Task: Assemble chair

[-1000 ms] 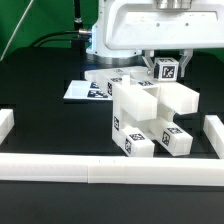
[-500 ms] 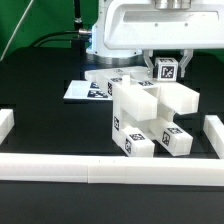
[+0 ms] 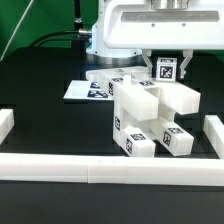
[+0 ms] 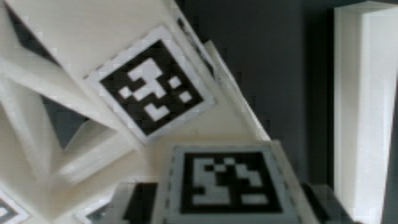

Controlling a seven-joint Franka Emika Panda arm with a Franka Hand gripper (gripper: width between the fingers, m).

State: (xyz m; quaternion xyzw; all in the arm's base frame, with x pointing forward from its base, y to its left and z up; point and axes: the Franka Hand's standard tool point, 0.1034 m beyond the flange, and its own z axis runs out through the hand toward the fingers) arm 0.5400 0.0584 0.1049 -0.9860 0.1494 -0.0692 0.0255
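Note:
The partly built chair (image 3: 148,120) stands mid-table, a blocky white stack of tagged pieces. In the exterior view my gripper (image 3: 165,62) hangs just above the stack's rear right corner. It is shut on a small white chair piece (image 3: 165,70) that has a black-and-white tag on its face. The wrist view shows that held piece (image 4: 222,185) between my dark fingers (image 4: 141,196). Just beyond it is a slanted white frame part (image 4: 160,85) carrying another tag. I cannot tell whether the held piece touches the stack.
The marker board (image 3: 84,89) lies flat behind the chair toward the exterior view's left. Long white border bars run along the front (image 3: 110,168), the left (image 3: 5,124) and the right (image 3: 213,134). The arm's white body (image 3: 150,25) fills the top.
The gripper and the tagged piece it holds have barely moved. The chair stack has not moved.

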